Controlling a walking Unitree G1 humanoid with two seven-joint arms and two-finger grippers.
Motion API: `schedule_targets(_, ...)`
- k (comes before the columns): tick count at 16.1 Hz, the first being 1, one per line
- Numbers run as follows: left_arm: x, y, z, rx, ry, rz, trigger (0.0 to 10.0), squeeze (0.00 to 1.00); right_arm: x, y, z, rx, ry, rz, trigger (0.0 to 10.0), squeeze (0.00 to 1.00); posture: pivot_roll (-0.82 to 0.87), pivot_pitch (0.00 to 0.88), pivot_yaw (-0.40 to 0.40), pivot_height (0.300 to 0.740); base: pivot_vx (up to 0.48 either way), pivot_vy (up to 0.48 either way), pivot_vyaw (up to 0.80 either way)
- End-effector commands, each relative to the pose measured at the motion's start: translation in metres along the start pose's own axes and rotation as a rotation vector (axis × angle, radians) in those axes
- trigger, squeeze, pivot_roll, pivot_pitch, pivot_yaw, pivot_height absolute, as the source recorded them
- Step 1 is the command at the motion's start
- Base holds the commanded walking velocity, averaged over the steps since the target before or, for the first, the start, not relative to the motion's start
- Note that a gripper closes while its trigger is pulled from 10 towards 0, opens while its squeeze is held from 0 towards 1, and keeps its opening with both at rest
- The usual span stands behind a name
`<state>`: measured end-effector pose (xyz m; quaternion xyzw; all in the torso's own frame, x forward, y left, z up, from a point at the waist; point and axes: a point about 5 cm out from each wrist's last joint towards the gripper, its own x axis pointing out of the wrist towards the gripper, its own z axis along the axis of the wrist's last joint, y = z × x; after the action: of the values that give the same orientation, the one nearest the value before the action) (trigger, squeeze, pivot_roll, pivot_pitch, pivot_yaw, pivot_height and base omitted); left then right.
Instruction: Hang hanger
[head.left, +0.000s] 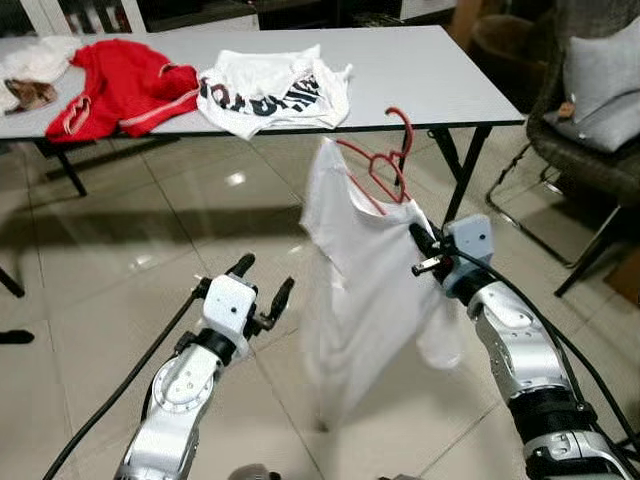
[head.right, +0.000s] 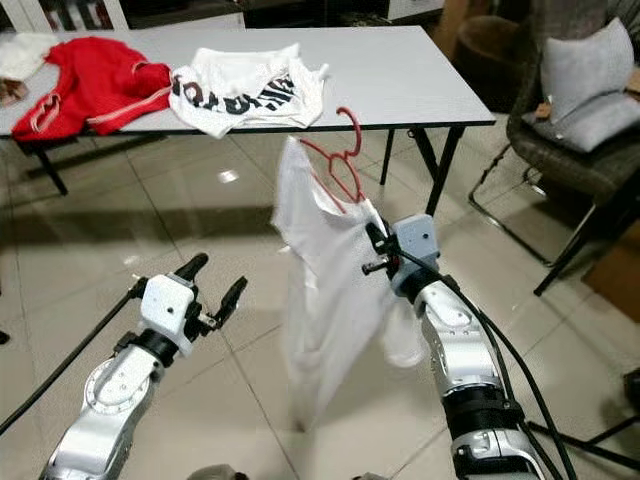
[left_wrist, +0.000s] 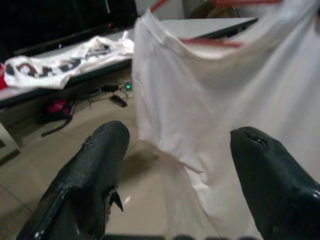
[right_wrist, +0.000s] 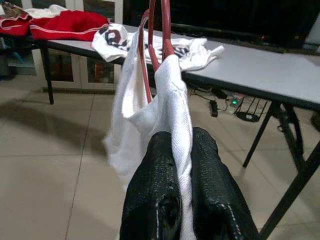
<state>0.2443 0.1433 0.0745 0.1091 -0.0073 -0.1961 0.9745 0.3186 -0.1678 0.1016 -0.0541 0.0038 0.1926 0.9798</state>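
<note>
A red hanger (head.left: 385, 158) carries a white shirt (head.left: 365, 290) that hangs above the tiled floor in front of the table. My right gripper (head.left: 420, 240) is shut on the shirt's shoulder over the hanger's end; in the right wrist view its fingers (right_wrist: 160, 190) pinch the white cloth (right_wrist: 175, 95) below the red hanger (right_wrist: 156, 35). My left gripper (head.left: 262, 285) stands open a little to the left of the shirt, apart from it. In the left wrist view the white shirt (left_wrist: 225, 115) hangs beyond the spread fingertips (left_wrist: 107, 142).
A grey table (head.left: 420, 75) stands ahead with a red garment (head.left: 120, 85) and a white printed shirt (head.left: 270, 92) on it. A dark chair with a grey cushion (head.left: 600, 85) is at the right. Tiled floor (head.left: 120, 250) lies open to the left.
</note>
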Motion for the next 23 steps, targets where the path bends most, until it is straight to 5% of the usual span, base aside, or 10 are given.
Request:
schedule_targets(1,-0.001,-0.004,0.000,0.002,-0.001,0.008,10.0,0.00,0.005,-0.002,0.024,-0.007,-0.104,-0.008,10.0,0.00,0.04,0.000,-0.025,0.736,0.000,0.000,0.00)
schedule_targets(6,0.000,-0.012,0.000,-0.007,-0.019,-0.002,10.0,0.00,0.006,0.000,0.028,-0.003,-0.151,-0.020,10.0,0.00,0.02,0.000,0.003,0.736,0.058,0.000,0.00)
schedule_targets(11,0.007,0.003,0.010,0.044,-0.045,-0.018,10.0,0.00,0.007,0.004,0.033,0.013,-0.181,-0.030,10.0,0.00,0.02,0.000,0.026,0.736,0.365,0.000,0.00)
schedule_targets(23,0.013,0.001,0.011,0.050,-0.051,-0.038,10.0,0.00,0.009,0.001,0.035,0.008,-0.190,-0.038,10.0,0.00,0.00,0.000,0.040,0.736,0.371,0.000,0.00)
